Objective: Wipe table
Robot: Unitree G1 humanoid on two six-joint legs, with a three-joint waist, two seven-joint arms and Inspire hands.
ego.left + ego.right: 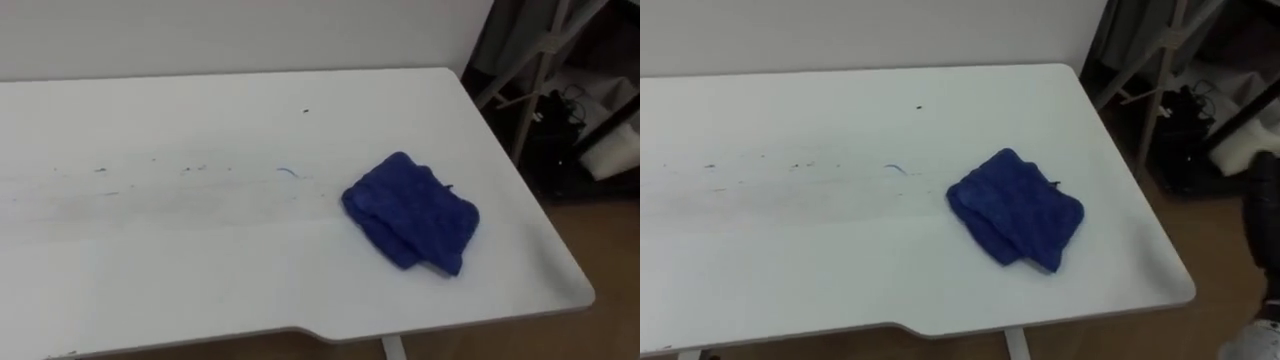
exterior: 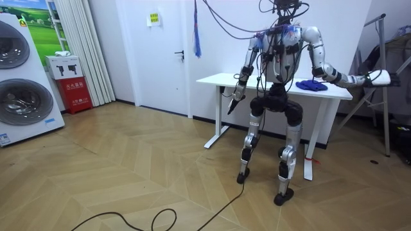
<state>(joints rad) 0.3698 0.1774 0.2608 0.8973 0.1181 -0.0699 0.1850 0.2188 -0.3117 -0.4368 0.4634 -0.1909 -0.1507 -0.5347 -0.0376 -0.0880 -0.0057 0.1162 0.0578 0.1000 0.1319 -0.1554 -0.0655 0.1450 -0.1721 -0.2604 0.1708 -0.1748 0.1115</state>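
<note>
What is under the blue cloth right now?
The blue cloth lies bunched on the white table, near its right edge. Dark specks and a blue mark show left of it; any dirt beneath is covered.

A white table (image 1: 200, 260) is standing against a white wall (image 2: 218, 38) on a herringbone wood floor (image 2: 128, 173), with a closed white door (image 2: 160, 58), pale curtains (image 2: 80, 45), a red cabinet (image 2: 72, 86) and two stacked washing machines (image 2: 22, 77) lining the room view's left.

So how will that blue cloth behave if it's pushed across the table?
The blue cloth lies rumpled and folded over itself, so it is probably floppy and light. Pushed from one edge, it would likely bunch rather than slide whole on the smooth white table.
</note>
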